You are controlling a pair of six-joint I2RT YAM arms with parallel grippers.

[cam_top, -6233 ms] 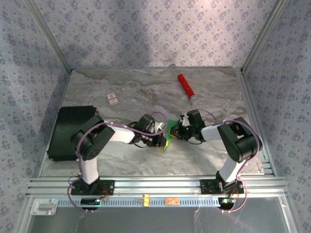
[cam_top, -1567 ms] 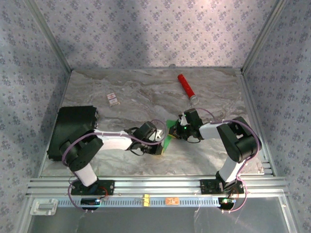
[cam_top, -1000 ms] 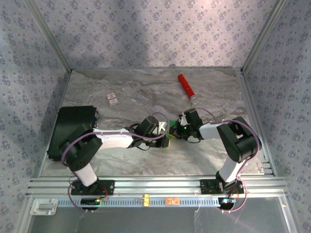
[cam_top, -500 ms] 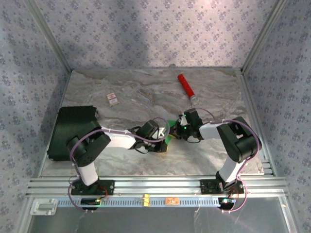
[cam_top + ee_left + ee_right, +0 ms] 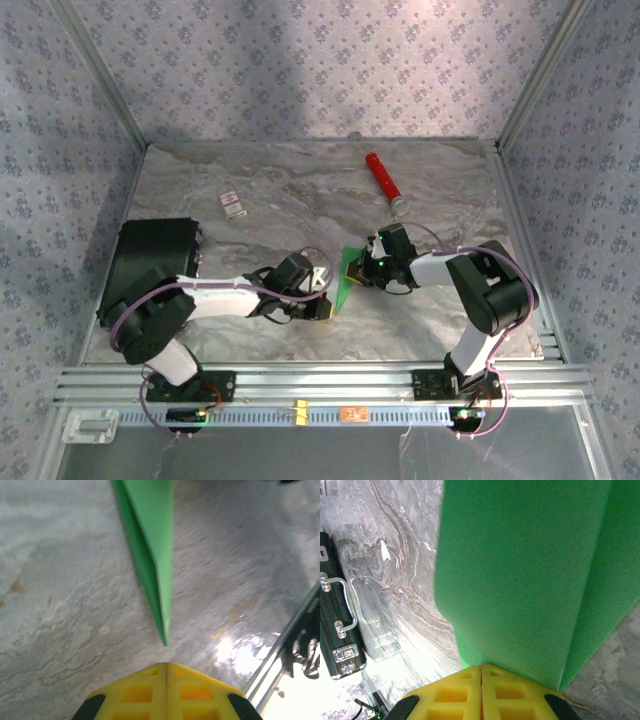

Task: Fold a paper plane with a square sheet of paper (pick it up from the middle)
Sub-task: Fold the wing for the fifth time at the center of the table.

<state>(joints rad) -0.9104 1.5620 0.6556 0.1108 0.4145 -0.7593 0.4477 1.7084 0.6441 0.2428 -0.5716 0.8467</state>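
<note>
The green sheet of paper is folded into a narrow pointed shape and lies at mid-table between my two grippers. In the left wrist view its pointed tip ends just ahead of my left gripper, whose yellow fingers are shut with nothing between them. From above, the left gripper sits at the paper's near end. My right gripper is at the paper's far right edge. In its wrist view the right gripper is shut on the edge of the green paper, which rises in folded layers.
A red cylinder lies at the back right. A black case sits at the left edge, its latches visible as the black case in the right wrist view. A small card lies at the back left. Metal rails run along the front.
My left gripper has slid toward the near side, off the paper's pointed end, and the left arm has swung lower and leftward. The right gripper keeps its hold in the same place.
</note>
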